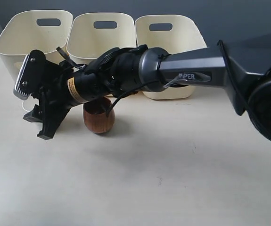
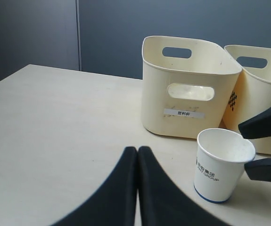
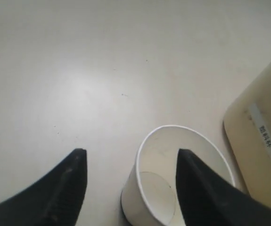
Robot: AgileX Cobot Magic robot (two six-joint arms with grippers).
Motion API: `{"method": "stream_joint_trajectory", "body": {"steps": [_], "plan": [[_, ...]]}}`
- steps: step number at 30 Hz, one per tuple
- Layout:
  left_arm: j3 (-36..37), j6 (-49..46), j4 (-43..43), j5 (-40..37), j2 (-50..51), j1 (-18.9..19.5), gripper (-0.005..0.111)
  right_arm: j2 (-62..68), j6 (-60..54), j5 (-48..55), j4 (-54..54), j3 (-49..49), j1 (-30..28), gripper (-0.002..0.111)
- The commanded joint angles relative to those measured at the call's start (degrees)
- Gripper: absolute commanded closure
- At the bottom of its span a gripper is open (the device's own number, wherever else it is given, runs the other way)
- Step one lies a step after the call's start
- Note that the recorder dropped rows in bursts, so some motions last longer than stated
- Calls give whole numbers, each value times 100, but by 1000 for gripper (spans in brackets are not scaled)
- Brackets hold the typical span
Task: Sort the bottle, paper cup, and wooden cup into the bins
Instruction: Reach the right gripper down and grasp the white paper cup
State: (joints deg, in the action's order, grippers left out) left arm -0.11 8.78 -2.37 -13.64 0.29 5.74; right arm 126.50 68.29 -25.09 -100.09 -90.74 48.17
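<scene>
Spreads right gripper fingers wide at paper cup (upright, just beside the bins), gripping nothing; presses left gripper fingers flat together, empty.

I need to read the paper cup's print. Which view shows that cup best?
Left wrist view: the paper cup stands upright, its side and print facing the camera. Right wrist view looks down into it; the exterior view hides it behind the right arm.

Three cream-yellow bins stand in one row on a single table. There is one dark brown wooden cup and one white paper cup. One black robot arm shows in the exterior view.
</scene>
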Motion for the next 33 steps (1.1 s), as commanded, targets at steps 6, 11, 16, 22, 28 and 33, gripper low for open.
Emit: {"method": "stream_joint_trajectory", "body": {"steps": [6,11,16,22,28,33], "plan": [[11,8,-7,40,-29,-20,107,111,-239,113,14,-3,-10,54],[11,8,-7,40,-29,-20,107,412,-239,132,14,-416,-10,54],[11,8,-7,40,-29,-20,107,502,-194,218,14,-498,-10,54],[11,8,-7,40,-29,-20,107,700,-3,230,14,-498,-10,55],[11,8,-7,40,-29,-20,107,700,123,230,14,-498,-10,74],[11,8,-7,40,-29,-20,107,700,195,293,14,-498,-10,105]]}}
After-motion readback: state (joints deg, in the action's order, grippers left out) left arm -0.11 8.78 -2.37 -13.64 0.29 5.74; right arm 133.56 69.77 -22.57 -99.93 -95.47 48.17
